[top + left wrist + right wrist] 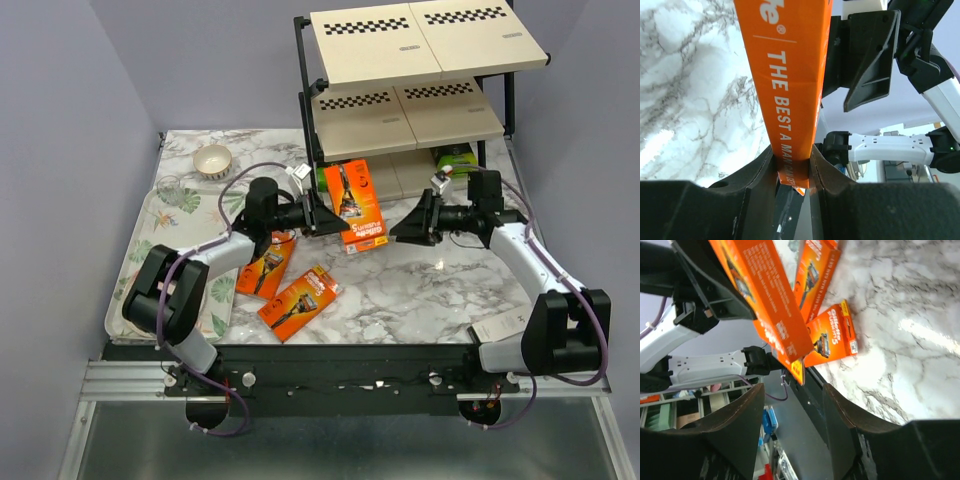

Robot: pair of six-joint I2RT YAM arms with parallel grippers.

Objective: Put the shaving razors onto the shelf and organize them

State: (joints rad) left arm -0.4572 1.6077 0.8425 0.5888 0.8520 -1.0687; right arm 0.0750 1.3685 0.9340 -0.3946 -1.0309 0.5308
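Note:
My left gripper (322,215) is shut on an orange razor pack (355,205) and holds it upright on edge above the marble table, in front of the shelf (400,110). In the left wrist view the pack (790,75) is pinched between the fingers (765,170). My right gripper (412,222) is open and empty, just right of the pack and facing it; the pack (765,295) shows beyond its jaws. Two more orange packs (266,265) (299,297) lie flat on the table at the front left. A black and lime-green pack (455,158) lies on the bottom tier.
A floral tray (150,270) lies at the left with a clear glass (168,188) at its far end. A small bowl (212,160) stands behind it. A slim white box (498,325) lies by the right arm's base. Both upper shelf boards are bare.

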